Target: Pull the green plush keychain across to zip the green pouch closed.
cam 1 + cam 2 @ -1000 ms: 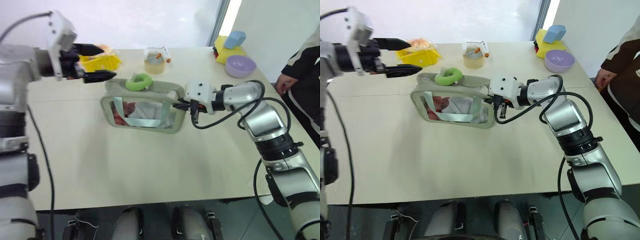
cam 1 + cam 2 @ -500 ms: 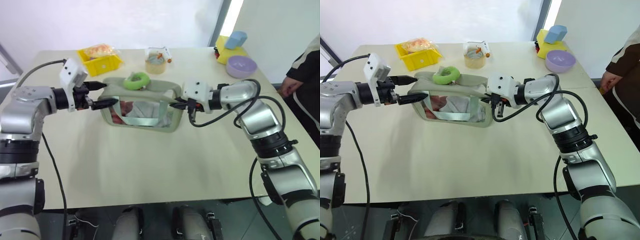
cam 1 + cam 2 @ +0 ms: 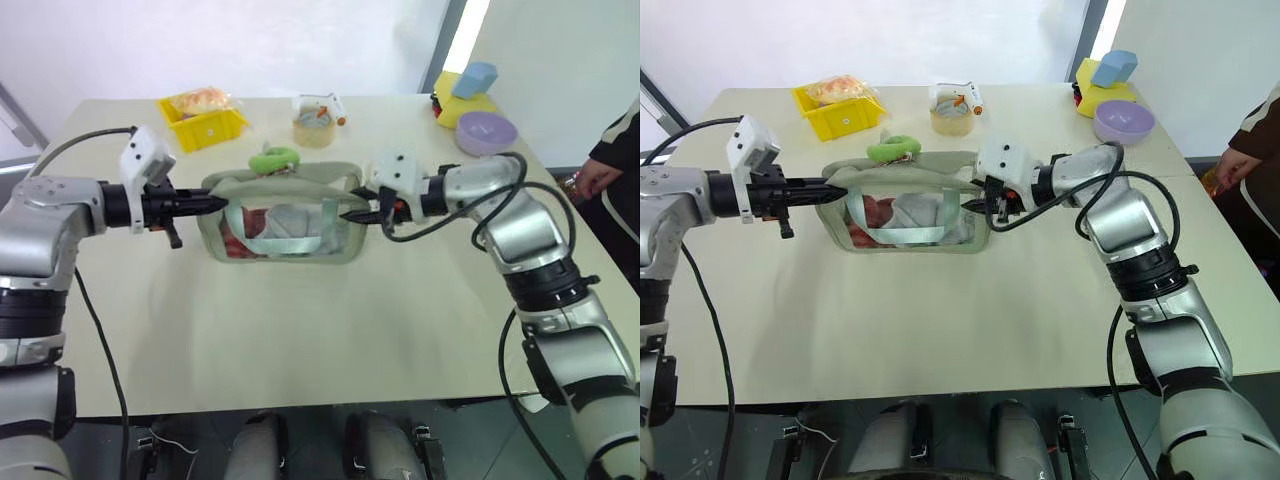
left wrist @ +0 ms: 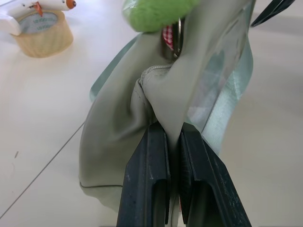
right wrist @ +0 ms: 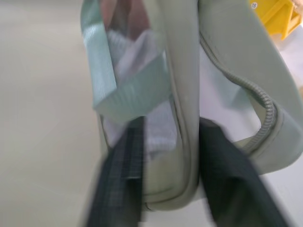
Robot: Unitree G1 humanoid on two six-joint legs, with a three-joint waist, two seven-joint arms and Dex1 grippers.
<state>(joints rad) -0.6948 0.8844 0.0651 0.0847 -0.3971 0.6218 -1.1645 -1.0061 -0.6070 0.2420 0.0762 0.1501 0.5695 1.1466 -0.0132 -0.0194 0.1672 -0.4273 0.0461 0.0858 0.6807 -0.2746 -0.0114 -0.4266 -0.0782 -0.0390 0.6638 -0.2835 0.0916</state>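
beige table (image 3: 300,330) bears yellow bin (image 3: 200,122) with bagged contents at far left, tape roll (image 3: 313,128) at far centre, lilac bowl (image 3: 486,132) and blue block (image 3: 474,78) on yellow piece, far right. person's hand (image 3: 592,178) at right edge.

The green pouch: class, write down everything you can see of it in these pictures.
The green pouch is a pale sage-green, soft fabric bag with a clear plastic window, a mint strap across its front and a top zipper. It stands upright on the table, with cloth items visible inside. The green plush keychain sits on its top edge near the middle. The left gripper is shut on the fabric of its left end; the right gripper straddles its right end, fingers apart.
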